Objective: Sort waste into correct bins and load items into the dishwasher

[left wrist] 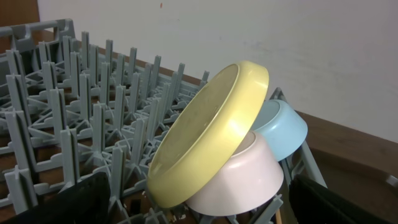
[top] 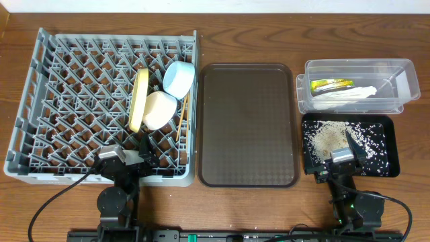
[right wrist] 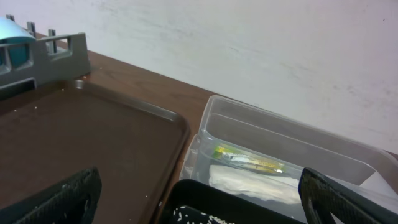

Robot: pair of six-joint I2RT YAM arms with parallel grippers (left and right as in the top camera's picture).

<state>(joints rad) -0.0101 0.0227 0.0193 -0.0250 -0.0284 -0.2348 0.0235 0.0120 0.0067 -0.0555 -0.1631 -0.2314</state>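
Glossy round yellow plate (left wrist: 205,134) stands tilted on edge in the grey plastic dish rack (top: 40,87) on a dark wooden table (top: 255,27) by a white wall (left wrist: 311,37); left gripper (left wrist: 205,214) and right gripper (right wrist: 205,208) gape empty.

Overhead, the light was even and soft, leaving only faint shadows inside the grey rack (top: 40,101). The black tray (top: 388,124) at right showed a mild sheen. Both wrist views were dimmer and softer. The yellow plate (left wrist: 211,130) carried a pale highlight, and the lower corners were dark and blurred.
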